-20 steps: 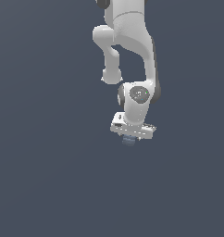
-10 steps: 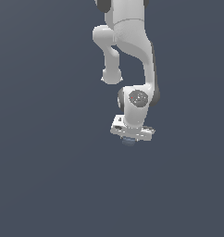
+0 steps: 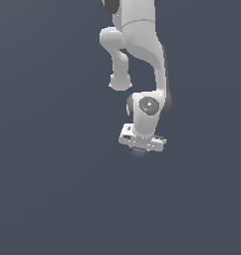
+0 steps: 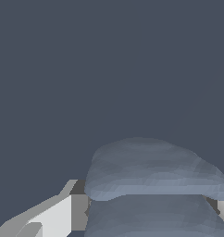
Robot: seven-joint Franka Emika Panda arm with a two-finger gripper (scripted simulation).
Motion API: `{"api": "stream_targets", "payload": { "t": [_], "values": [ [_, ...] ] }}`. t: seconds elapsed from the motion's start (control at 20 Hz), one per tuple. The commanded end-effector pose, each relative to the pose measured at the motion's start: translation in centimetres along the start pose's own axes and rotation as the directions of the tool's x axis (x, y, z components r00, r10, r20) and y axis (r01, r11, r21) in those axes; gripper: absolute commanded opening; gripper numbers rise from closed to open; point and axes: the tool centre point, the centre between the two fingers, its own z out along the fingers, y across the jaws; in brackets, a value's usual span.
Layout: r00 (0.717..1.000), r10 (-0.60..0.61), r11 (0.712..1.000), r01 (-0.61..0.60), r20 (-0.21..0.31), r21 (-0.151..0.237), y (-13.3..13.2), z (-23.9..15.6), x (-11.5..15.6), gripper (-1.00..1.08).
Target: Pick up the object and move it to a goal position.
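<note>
Object (image 3: 138, 153) between jaws; surroundings plain dark grey-blue, featureless.

Flat, dim sim light; arm (image 3: 142, 60) is showing soft shading, no cast shadows, renders sharp, slightly coarse.

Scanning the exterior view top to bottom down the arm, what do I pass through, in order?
Arm → wrist joint → gripper → blue-grey object, peeking out just under the gripper, then only plain dark background below.
</note>
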Motion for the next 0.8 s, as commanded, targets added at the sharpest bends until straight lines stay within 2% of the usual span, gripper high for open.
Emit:
{"api": "stream_targets", "payload": {
  "t": [0.0,0.4,0.75],
  "values": [
    [1.000,0.000,1.000,0.000,0.000,0.000,0.2,-0.3,0.0,-1.00],
    [1.000,0.000,1.000,0.000,0.000,0.000,1.8,-3.0,-0.4,-1.00],
    [1.000,0.000,1.000,0.000,0.000,0.000,4.8,-8.0,-1.1,-1.00]
  ]
}}
